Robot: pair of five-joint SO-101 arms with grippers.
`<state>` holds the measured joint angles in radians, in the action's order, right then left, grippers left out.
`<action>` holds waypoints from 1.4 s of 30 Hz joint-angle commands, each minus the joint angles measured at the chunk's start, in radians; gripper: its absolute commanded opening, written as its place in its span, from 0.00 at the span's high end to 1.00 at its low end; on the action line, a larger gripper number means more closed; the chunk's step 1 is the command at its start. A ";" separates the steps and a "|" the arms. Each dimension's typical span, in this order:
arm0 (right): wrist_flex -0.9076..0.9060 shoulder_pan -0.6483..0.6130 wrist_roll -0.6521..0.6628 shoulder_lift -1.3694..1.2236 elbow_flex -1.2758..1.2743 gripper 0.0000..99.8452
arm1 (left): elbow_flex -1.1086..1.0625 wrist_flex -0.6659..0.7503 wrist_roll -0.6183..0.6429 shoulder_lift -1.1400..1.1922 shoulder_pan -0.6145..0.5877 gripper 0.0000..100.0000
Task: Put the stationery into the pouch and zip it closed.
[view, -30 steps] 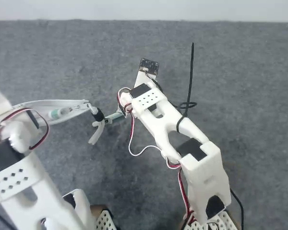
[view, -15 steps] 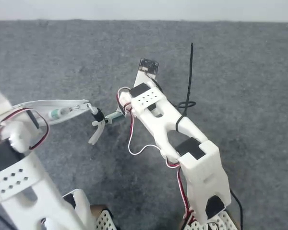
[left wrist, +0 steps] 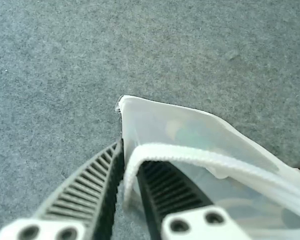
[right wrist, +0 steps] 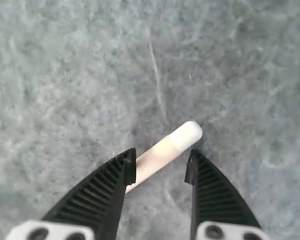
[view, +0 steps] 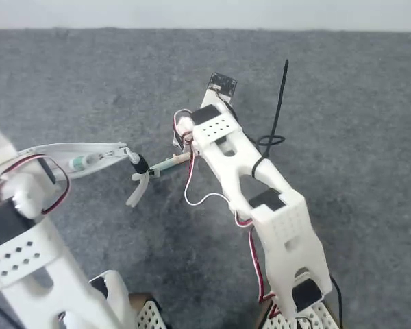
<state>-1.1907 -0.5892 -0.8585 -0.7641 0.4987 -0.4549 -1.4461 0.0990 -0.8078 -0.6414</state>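
A clear pouch (view: 82, 159) lies at the left of the grey carpet, with its black zipper pull (view: 140, 165) and a white strap (view: 135, 190) at its right end. My left gripper (left wrist: 124, 156) is shut on the pouch (left wrist: 200, 150) at its zipper rim; pale stationery shows through the plastic. A pen (view: 168, 164) lies just right of the zipper pull, pointing at the pouch. My right gripper (right wrist: 160, 161) stands open over the pen's cream end (right wrist: 165, 149), one finger on each side. The pen touches one finger (right wrist: 125, 167).
The right arm (view: 226, 147) stretches from the front edge to mid-carpet, with a black cable tie (view: 277, 103) sticking up from it. The left arm's base (view: 27, 253) takes up the front left. Bare grey carpet (view: 342, 96) lies to the right and behind.
The right arm has swung a little to the right and away from the pouch, uncovering more of the pen. The pen, the pouch and the left arm have kept still.
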 commanded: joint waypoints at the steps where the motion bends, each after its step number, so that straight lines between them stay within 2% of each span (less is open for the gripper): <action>1: -0.093 0.016 -0.011 -0.042 0.157 0.84 | -0.004 0.028 0.012 -0.017 0.005 0.99; 7: -0.209 0.018 -0.011 -0.140 0.313 0.84 | -0.007 0.028 0.012 -0.017 0.005 0.99; 14: -0.268 0.019 -0.005 -0.196 0.404 1.00 | -0.007 0.028 0.011 -0.017 0.003 0.99; 19: -0.354 0.019 -0.005 -0.194 0.468 0.99 | -0.007 0.028 0.011 -0.017 0.002 0.99; 26: -0.538 0.036 -0.005 -0.197 0.681 0.99 | -0.007 0.026 0.011 -0.018 0.002 0.99; 31: -0.602 0.039 -0.005 -0.203 0.809 0.99 | -0.007 0.026 0.011 -0.018 0.002 0.99; 39: -0.598 0.033 -0.002 -0.205 0.664 0.99 | -0.007 0.025 0.011 -0.018 0.002 0.99; 42: -0.582 0.039 0.071 -0.205 0.612 0.99 | -0.007 0.025 0.011 -0.018 0.002 0.99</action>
<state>-1.7507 -0.5646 -0.8431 -0.9866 1.1262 -0.4641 -1.4461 0.0990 -0.8155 -0.6429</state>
